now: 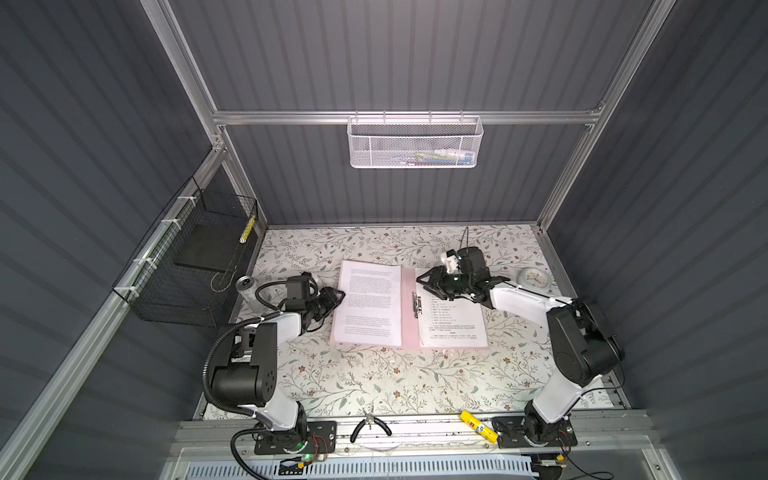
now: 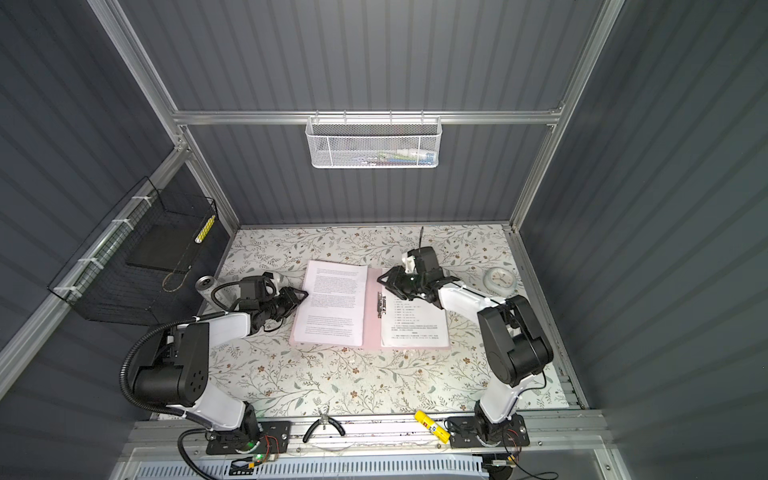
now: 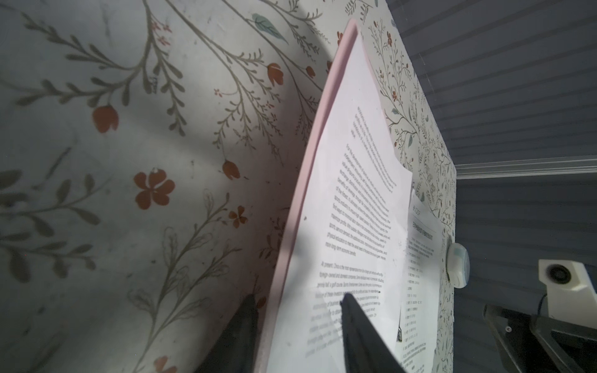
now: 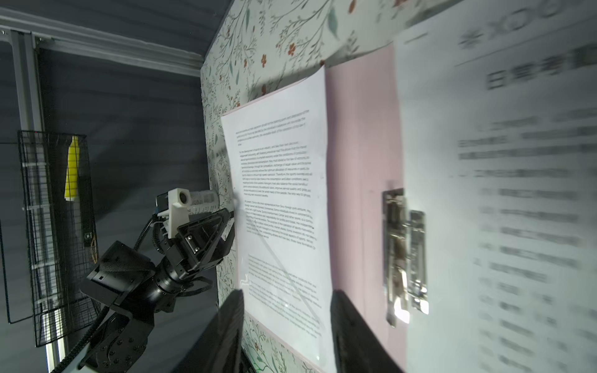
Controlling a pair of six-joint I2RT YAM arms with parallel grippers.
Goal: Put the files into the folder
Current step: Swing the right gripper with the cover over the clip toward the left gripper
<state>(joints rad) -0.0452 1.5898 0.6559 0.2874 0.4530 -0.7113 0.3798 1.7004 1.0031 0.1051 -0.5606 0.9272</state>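
Claws both gape, left claw (image 1: 341,295) straddling folder (image 1: 409,332) edge, right claw (image 1: 419,281) above files (image 1: 453,328).

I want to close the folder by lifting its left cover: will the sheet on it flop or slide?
Probably floppy: the left sheet is thin, and its far edge looks wavy in the left wrist view. Unlikely to slide as the folder cover tilts, since its lower part is tucked in the cover's see-through pocket, though clear of the clip. Light, but a slight push should hardly shift it.

An open pale-pink card folder (image 1: 408,337) lies on the floral-patterned tabletop (image 1: 374,382) between the left gripper (image 1: 338,296) and the right gripper (image 1: 422,279), with a round white clock (image 1: 534,279) near the latter.
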